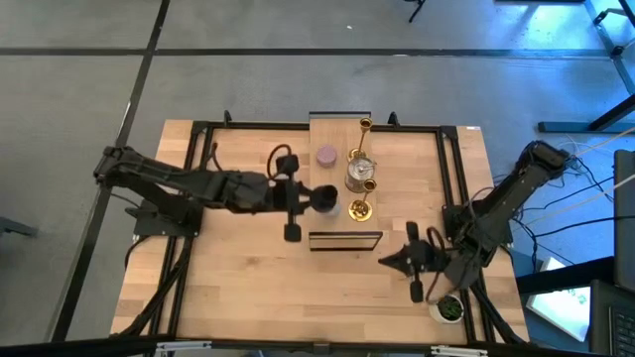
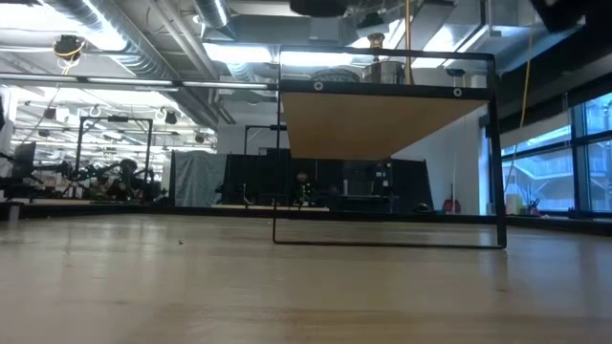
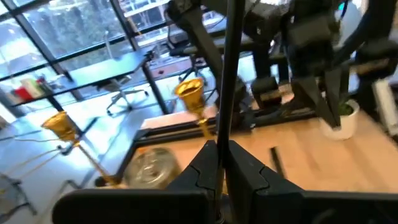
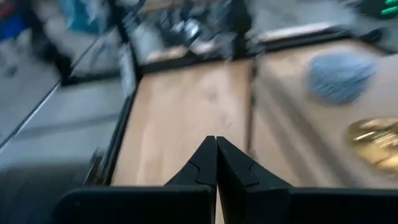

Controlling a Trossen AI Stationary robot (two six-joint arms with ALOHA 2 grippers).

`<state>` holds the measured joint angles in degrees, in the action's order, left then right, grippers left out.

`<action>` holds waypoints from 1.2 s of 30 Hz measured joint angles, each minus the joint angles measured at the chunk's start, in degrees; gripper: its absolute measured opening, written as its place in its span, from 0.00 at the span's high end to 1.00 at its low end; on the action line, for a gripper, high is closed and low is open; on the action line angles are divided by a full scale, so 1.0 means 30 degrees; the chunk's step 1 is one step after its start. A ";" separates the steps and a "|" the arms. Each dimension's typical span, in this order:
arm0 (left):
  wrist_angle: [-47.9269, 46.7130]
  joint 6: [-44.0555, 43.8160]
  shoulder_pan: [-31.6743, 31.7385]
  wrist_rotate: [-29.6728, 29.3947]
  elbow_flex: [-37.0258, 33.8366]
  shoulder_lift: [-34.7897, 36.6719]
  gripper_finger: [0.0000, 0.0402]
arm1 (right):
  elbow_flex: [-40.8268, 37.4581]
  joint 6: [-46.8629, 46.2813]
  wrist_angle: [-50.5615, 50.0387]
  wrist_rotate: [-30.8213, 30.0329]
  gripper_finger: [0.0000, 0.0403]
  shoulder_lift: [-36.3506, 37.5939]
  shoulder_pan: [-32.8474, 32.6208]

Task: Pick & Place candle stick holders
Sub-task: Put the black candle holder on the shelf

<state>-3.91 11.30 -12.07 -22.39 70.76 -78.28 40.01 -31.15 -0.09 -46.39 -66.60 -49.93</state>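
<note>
- Small white pot with a green plant (image 1: 448, 309): sits in the near right corner and is not part of the job.
- Right gripper (image 1: 389, 262): hovers near the near right corner, its fingers pressed together on nothing.
- Thin black wire frame (image 1: 345, 240): stands at mid-table and narrows the path from the near side.
- Left gripper (image 3: 219, 163): reaches in from the left edge to mid-table, pinched closed on the thin stem of the black holder, just beside the cluster.
- Short shiny gold stemmed holder (image 1: 359, 208), round silver holder (image 1: 359, 174), lilac-pink holder (image 1: 326, 156) and tall gold stemmed holder (image 1: 364, 134): grouped close together from the centre toward the far edge.
- Grey-blue holder (image 4: 339, 74): shows in the right wrist view and partly in the high view. I can make out the black one at the left gripper.
- Progress: the black one is held, but I cannot tell how much of the placing is done.
- Room: there is wide bare wood toward the near left corner. The cluster is tight, so tipping a neighbour is the risk.
</note>
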 joint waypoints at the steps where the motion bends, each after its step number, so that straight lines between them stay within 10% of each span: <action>1: -0.0154 0.0279 0.0201 0.0001 0.0000 0.0048 0.98 | 0.0000 0.0081 0.0236 -0.0460 1.00 0.0217 0.0239; 12: 0.0311 0.0250 0.4086 0.5229 -0.1406 0.0231 0.98 | -0.0277 0.9819 -0.0159 0.8426 1.00 0.3538 0.2645; 22: 0.2404 -0.0012 0.7091 1.0243 -0.2339 0.0765 0.98 | -0.4002 1.0543 0.1191 1.0159 1.00 0.8189 0.5765; 30: 0.3705 -0.0238 0.8479 1.2533 -0.3600 0.0647 0.98 | -0.5823 1.2692 0.4080 1.8235 1.00 1.0700 0.9230; 36: 0.4452 -0.0866 0.9497 1.3601 -0.4447 0.0652 0.98 | -0.5945 1.2028 0.2965 1.8148 1.00 1.0538 1.0827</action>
<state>9.45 8.70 16.43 18.41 57.42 -76.32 22.17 4.94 8.80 8.05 -34.99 -17.45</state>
